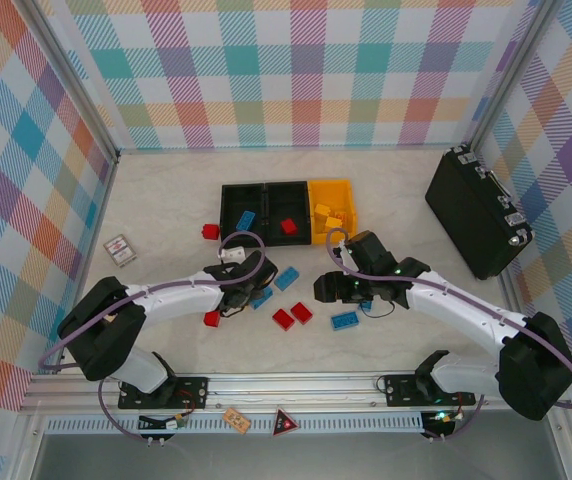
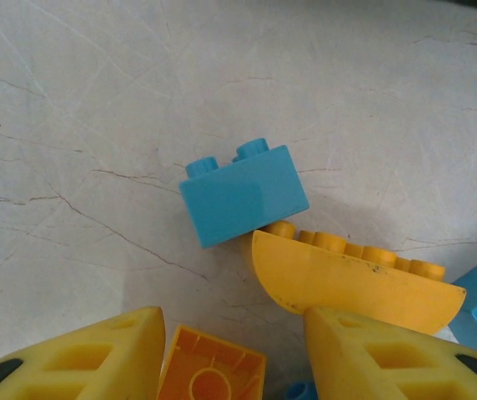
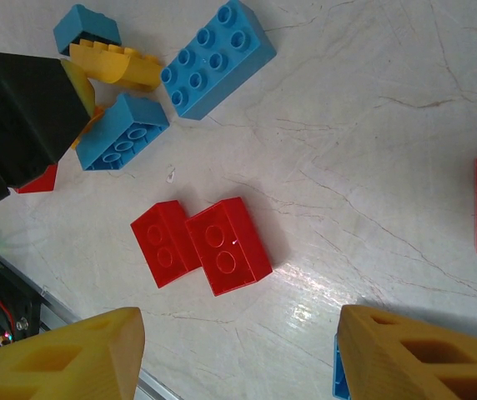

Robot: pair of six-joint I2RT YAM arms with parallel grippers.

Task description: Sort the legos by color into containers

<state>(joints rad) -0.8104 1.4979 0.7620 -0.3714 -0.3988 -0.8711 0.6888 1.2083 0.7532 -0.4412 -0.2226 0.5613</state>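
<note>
Left fingers [image 2: 97,358] parted astride an orange lego [image 2: 213,379], not clamped; right fingers [image 3: 72,354] spread empty above two red legos [image 3: 201,246]

From high up behind the arms [image 1: 176,298], we look down on the whole desk [image 1: 166,200]. Our two wrist cameras sit very close to it, peeking down past their pincer fingers [image 2: 80,358]. Both see the curved yellow brick [image 2: 355,279] — the top view covers that spot too.
</note>
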